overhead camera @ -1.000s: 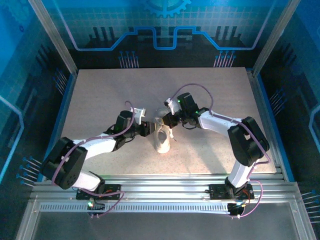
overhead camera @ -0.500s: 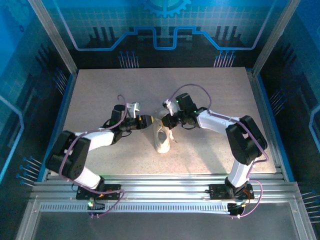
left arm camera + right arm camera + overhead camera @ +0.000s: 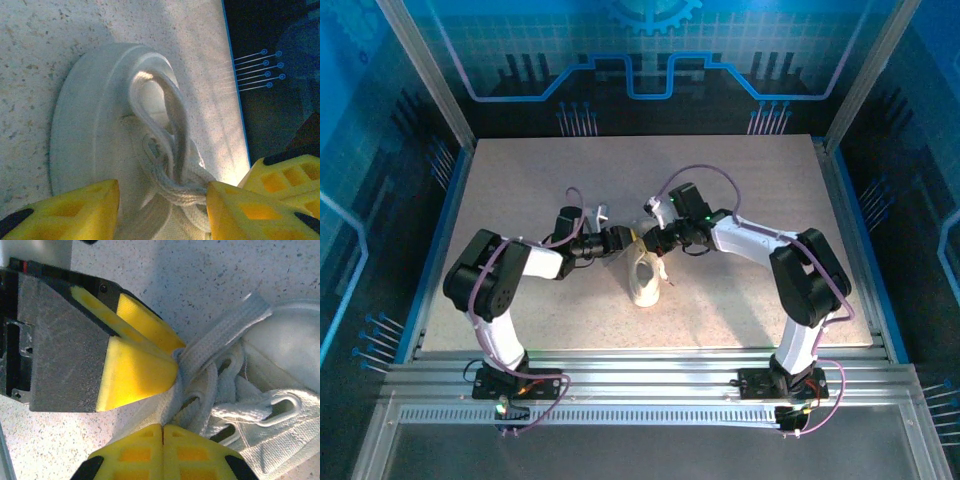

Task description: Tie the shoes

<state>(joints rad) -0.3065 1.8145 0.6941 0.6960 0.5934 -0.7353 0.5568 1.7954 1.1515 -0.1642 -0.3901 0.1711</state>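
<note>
The white shoe [image 3: 643, 283] lies in the middle of the table, toe away from the arm bases. My left gripper [image 3: 626, 240] sits at its lace area from the left. In the left wrist view the left gripper [image 3: 162, 186] is open, with the lace knot [image 3: 187, 192] between the yellow fingers and touching the right one. A lace loop [image 3: 170, 105] lies over the shoe [image 3: 90, 125]. My right gripper [image 3: 653, 240] comes in from the right. In its own view the right gripper [image 3: 162, 426] is shut, a flat lace [image 3: 225, 332] running into the tips. The left fingers [image 3: 145, 365] are close by.
The speckled table [image 3: 740, 180] has free room all round the shoe. Its blue right edge [image 3: 235, 100] borders a dark wall. Blue enclosure walls [image 3: 380, 150] stand on three sides, and a metal rail [image 3: 650, 365] runs along the near edge.
The left arm's elbow has swung out to the left and back, and its gripper has shifted down and slightly back at the laces. The right arm and the shoe have barely moved.
</note>
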